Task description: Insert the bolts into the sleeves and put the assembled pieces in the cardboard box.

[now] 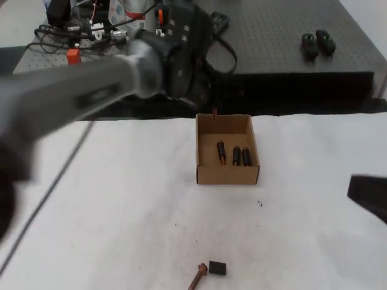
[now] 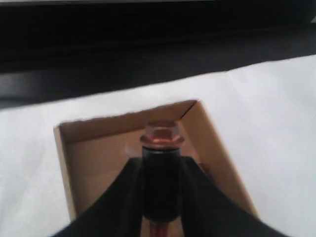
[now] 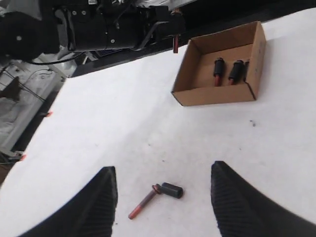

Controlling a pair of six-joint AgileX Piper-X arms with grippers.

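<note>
My left gripper (image 2: 162, 170) is shut on an assembled piece (image 2: 161, 148), a black sleeve with a copper bolt head on top. It hangs over the far edge of the open cardboard box (image 1: 208, 174), where the left gripper (image 1: 210, 99) ends the long arm. Three assembled pieces (image 1: 236, 155) lie inside the box (image 3: 217, 95). A loose copper bolt (image 3: 143, 202) and a black sleeve (image 3: 172, 189) lie end to end near the front edge, between the open fingers of my right gripper (image 3: 165, 207). The same bolt (image 1: 197, 278) and sleeve (image 1: 217, 267) lie at the front of the high view.
White paper (image 1: 121, 205) covers the bench. Behind it stands a black perforated table (image 1: 272, 36) with cables and two small dark parts (image 1: 318, 43). A dark shape (image 1: 367, 194) sits at the right edge.
</note>
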